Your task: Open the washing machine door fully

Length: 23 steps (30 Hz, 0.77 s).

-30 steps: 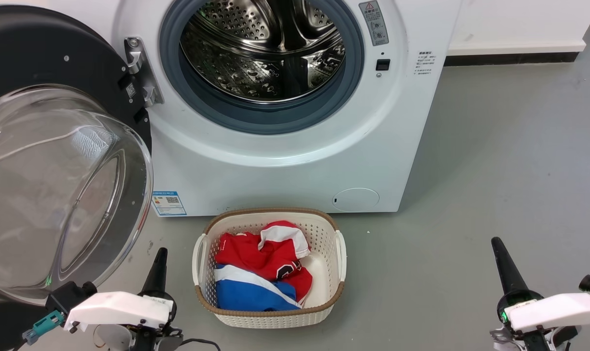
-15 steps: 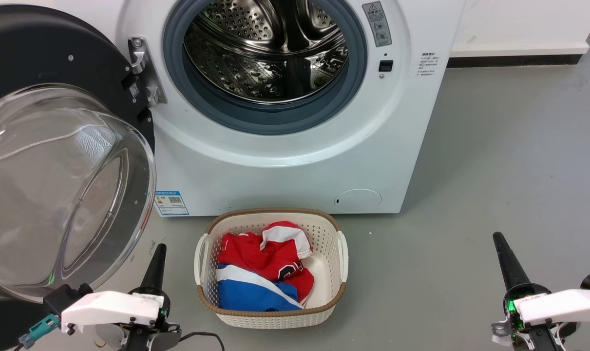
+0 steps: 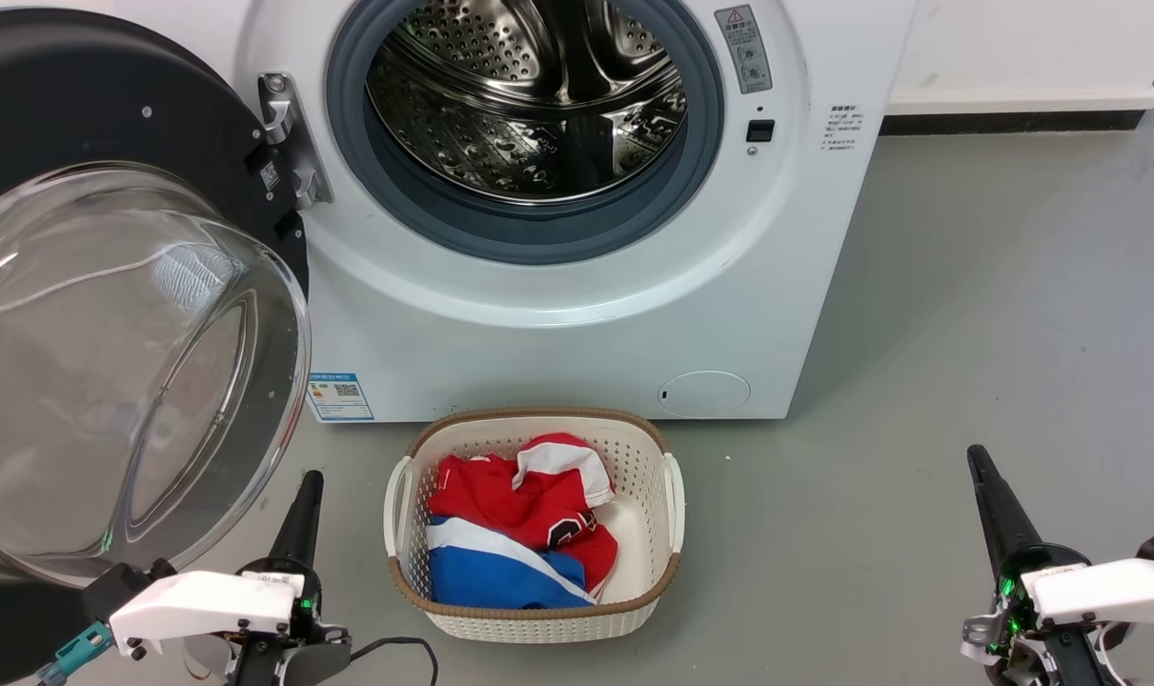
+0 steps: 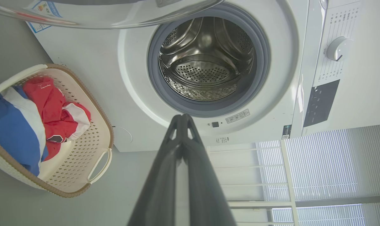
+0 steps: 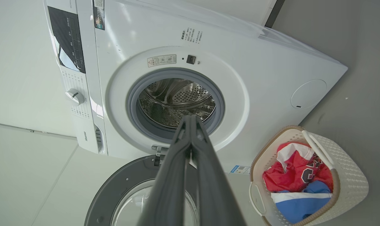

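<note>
The white washing machine [image 3: 557,324] stands ahead with its steel drum [image 3: 529,95] exposed. The washing machine door [image 3: 91,105], glossy black with a bulging clear glass bowl [image 3: 110,372], is swung wide open to the left on its metal hinge [image 3: 286,143]. My left gripper [image 3: 308,481] is shut and holds nothing, in the air above the floor just right of the glass bowl, apart from it. My right gripper [image 3: 977,457] is shut and empty at the lower right, far from the machine. In the wrist views the left gripper [image 4: 182,116] and right gripper [image 5: 190,116] show closed tips pointing toward the drum.
A cream laundry basket [image 3: 534,624] with red, white and blue clothes [image 3: 519,524] sits on the grey floor in front of the machine, between my two arms. A white wall and dark skirting [image 3: 1005,122] run behind on the right.
The whole picture has drifted slightly right and down, so the camera moved. Both grippers have moved a little higher in view. The door stays swung open at the left.
</note>
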### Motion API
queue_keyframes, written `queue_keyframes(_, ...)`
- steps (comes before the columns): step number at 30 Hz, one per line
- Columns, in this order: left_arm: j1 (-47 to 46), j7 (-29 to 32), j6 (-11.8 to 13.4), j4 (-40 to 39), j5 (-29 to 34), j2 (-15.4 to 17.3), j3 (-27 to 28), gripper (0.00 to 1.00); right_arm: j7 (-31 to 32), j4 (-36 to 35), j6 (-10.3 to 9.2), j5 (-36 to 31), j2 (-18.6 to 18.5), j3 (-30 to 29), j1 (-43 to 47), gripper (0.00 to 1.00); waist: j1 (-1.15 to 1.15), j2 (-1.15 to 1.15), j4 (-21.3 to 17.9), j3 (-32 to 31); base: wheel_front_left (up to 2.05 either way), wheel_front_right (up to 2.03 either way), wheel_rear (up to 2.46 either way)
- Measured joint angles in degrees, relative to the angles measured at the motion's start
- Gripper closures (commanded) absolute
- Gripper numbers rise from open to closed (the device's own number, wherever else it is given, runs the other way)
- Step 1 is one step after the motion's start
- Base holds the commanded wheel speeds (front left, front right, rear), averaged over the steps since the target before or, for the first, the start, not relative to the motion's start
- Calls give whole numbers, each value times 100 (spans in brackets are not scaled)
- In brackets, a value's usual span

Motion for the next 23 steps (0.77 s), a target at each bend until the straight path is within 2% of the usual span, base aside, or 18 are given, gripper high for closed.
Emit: queue_keyframes(23, -53, 248, -209, -48, -793, -155, 290, 100, 109, 163, 0, 1038, 3, -59, -144, 100, 0, 0, 63, -22, 0, 0, 0)
